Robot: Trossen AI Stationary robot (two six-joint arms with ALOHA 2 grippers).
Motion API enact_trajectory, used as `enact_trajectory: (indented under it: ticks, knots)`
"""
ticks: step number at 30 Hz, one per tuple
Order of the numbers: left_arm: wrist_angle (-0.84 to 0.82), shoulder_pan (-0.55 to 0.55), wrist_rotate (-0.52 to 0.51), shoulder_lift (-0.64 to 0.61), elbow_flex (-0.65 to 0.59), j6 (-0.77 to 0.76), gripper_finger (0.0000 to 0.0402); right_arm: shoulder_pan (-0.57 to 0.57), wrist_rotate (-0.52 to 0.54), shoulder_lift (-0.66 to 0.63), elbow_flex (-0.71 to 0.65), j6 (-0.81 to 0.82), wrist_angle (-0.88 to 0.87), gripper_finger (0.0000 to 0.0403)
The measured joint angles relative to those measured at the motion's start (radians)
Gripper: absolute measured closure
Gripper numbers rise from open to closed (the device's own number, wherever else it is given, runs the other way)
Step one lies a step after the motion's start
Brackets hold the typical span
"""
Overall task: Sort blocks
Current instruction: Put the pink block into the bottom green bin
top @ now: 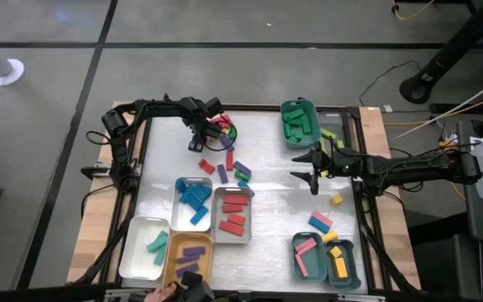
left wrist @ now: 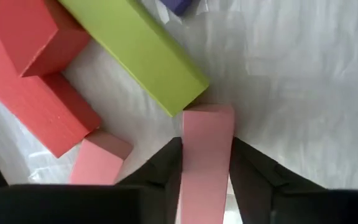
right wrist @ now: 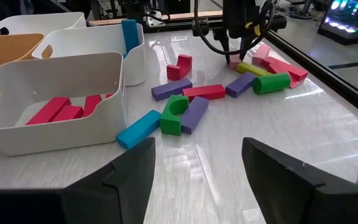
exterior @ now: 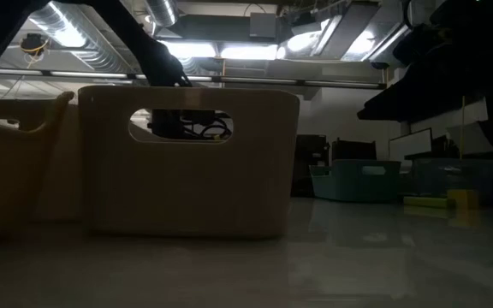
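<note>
The left gripper (top: 209,134) is lowered over the pile of blocks (top: 225,134) at the far left-centre of the table (top: 275,193), and in its wrist view a pink block (left wrist: 205,155) is seen between the two fingers (left wrist: 166,165), which lie along its sides; whether they press it cannot be told. A lime block (left wrist: 135,50) touches the pink block's end, with red blocks (left wrist: 30,81) beside it and a second pink block (left wrist: 99,162) close by. The right gripper (top: 313,172) is held open above bare table right of centre, with nothing between its fingers. More loose blocks (top: 235,168) lie scattered at mid-table, among them purple, red, green and blue ones. Sorted blocks are seen in trays: blue (top: 194,197) and red (top: 235,214) in the middle, teal (top: 157,243) and purple (top: 193,256) at the near left, green (top: 298,124) in the far tray, pink (top: 309,256) and yellow (top: 339,262) at the near right. A yellow block (top: 336,200) and a pink-and-blue pair (top: 320,222) lie loose near the right.
</note>
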Motion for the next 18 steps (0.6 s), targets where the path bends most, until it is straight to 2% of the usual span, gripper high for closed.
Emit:
enact_trajectory:
  ticks: [3, 9, 18]
  knots:
    - [0.001, 0.000, -0.001, -0.001, 0.001, -0.013, 0.0324, 0.000, 0.000, 0.000, 0.000, 0.000, 0.000, 0.0165]
    - [-0.011, -0.005, -0.001, -0.002, 0.011, -0.044, 0.0324, 0.000, 0.000, 0.000, 0.000, 0.000, 0.010, 0.0165]
    - [-0.058, -0.033, -0.001, -0.024, 0.103, -0.097, 0.0324, 0.000, 0.000, 0.000, 0.000, 0.030, 0.035, 0.0165]
